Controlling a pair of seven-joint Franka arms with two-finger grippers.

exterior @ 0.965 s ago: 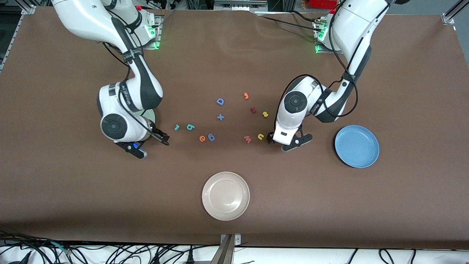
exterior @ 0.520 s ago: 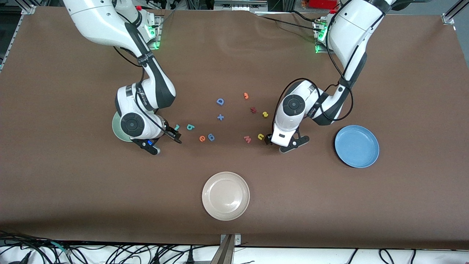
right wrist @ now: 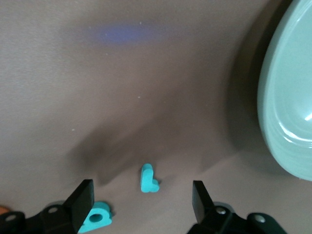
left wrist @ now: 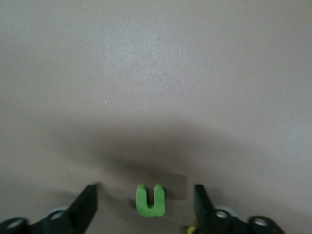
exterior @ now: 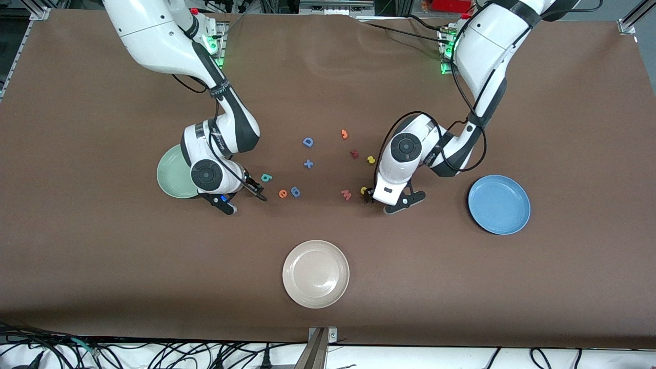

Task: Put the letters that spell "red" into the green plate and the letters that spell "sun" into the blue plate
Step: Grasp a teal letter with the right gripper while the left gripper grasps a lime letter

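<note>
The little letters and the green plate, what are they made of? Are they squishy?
The teal "r" looks like soft foam: thick, matte, no shine, blunt cut edges. So does the "u", which looks green in the left wrist view. The green plate looks hard and glazed, maybe ceramic or plastic: it shows glossy highlights.

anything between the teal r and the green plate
Nothing: in the right wrist view only bare brown tabletop separates the teal r from the green plate.
</note>
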